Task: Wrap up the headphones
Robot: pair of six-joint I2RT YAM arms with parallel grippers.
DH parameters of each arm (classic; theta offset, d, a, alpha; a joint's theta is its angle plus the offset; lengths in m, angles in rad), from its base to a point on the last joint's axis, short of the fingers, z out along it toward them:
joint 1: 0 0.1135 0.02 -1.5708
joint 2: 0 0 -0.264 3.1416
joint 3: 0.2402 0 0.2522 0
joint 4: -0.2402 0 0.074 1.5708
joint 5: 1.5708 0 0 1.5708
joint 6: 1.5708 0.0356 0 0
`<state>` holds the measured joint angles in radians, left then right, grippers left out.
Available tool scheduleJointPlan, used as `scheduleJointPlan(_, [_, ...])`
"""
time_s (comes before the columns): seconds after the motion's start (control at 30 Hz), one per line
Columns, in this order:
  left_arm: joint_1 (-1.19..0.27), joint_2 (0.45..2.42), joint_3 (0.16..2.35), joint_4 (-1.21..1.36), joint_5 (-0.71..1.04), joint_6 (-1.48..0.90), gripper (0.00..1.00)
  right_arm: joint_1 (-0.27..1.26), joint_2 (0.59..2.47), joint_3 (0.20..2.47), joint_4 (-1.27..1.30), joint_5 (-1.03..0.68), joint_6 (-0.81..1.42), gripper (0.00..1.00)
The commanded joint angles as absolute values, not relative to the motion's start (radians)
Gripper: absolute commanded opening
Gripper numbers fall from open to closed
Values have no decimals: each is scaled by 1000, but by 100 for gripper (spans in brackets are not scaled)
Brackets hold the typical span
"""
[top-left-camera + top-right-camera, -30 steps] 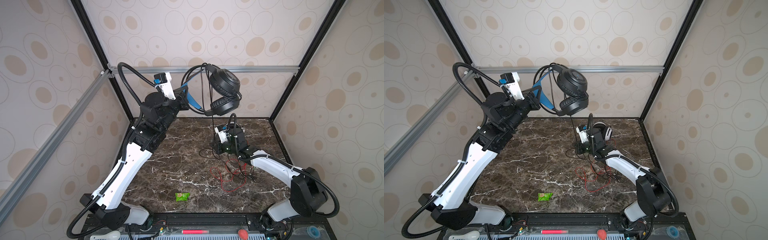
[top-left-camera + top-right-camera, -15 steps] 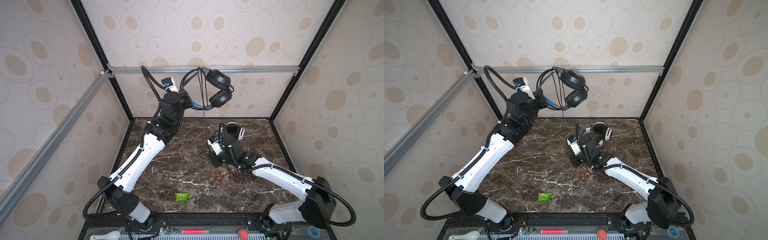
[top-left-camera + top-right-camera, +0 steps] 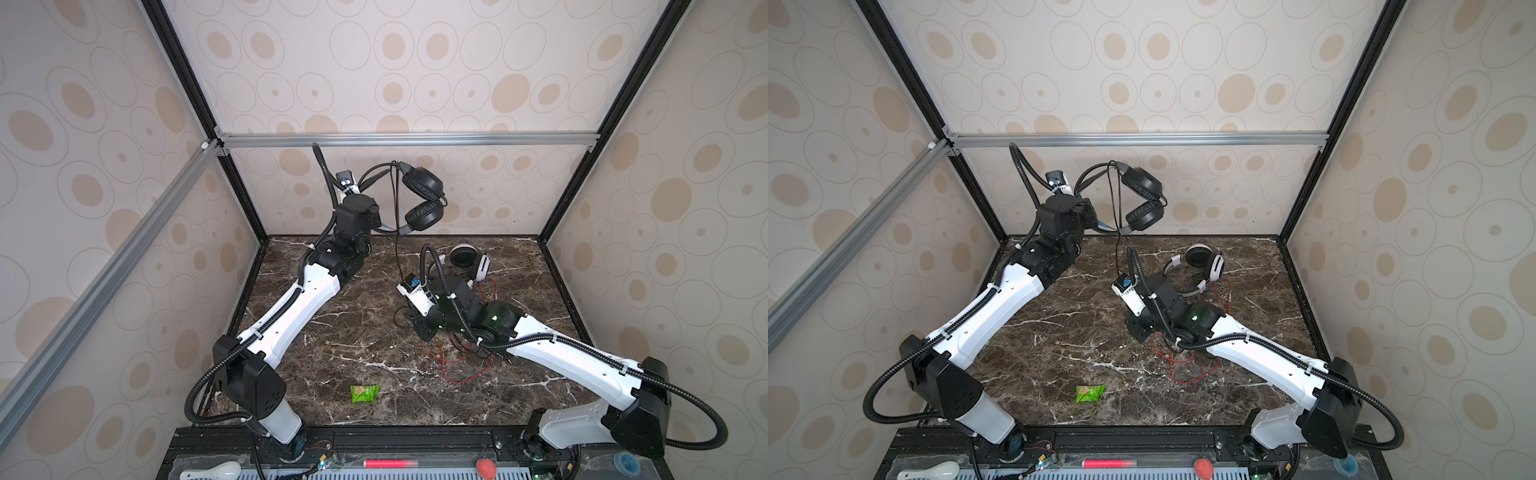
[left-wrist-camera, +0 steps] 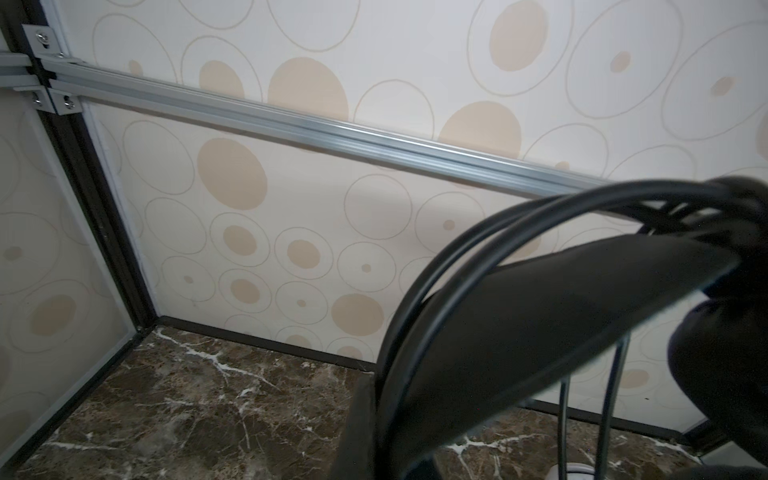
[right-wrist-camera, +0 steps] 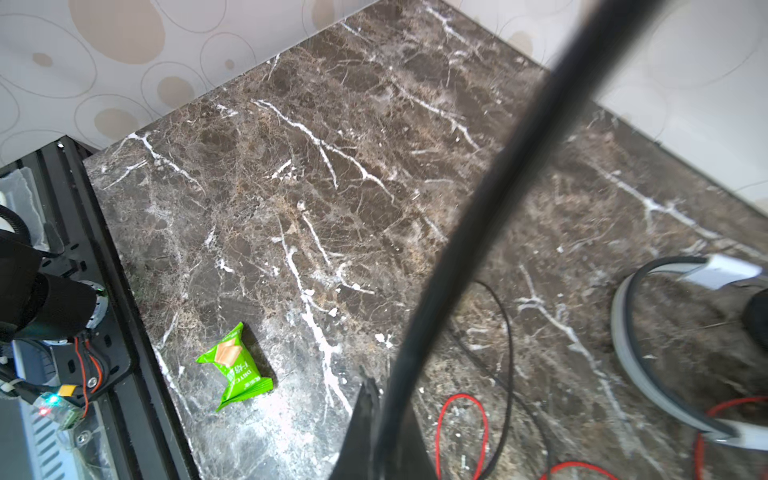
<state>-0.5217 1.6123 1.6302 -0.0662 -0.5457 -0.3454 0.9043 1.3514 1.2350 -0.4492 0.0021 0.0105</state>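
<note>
The left pincer (image 3: 376, 218) is clenched on the headband of the black headphones (image 3: 420, 195), high up by the back wall, just below a metal rail (image 3: 407, 139). Their black cable (image 3: 397, 257) hangs down to the right pincer (image 3: 420, 327), which is clenched on it low over the dark marble surface (image 3: 345, 332). Just behind that pincer lie the white headphones (image 3: 471, 262). Their red cable (image 3: 461, 376) sprawls beneath its arm. A green packet (image 3: 364, 393) lies well in front of it. Dotted wallpaper covers the walls.
</note>
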Motion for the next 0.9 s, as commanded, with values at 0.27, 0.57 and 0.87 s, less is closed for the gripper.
scheduleJointPlan(0.27, [-509, 1570, 1513, 62, -550, -143, 0, 919, 1387, 1507, -675, 143, -219, 0])
scheduleJointPlan(0.57, [-510, 1500, 1442, -120, -403, 108, 0, 893, 1444, 1633, -776, 299, -359, 0])
scheduleJointPlan(0.87, [-510, 1380, 1366, -331, -214, 145, 0, 837, 1495, 1712, -807, 341, -450, 0])
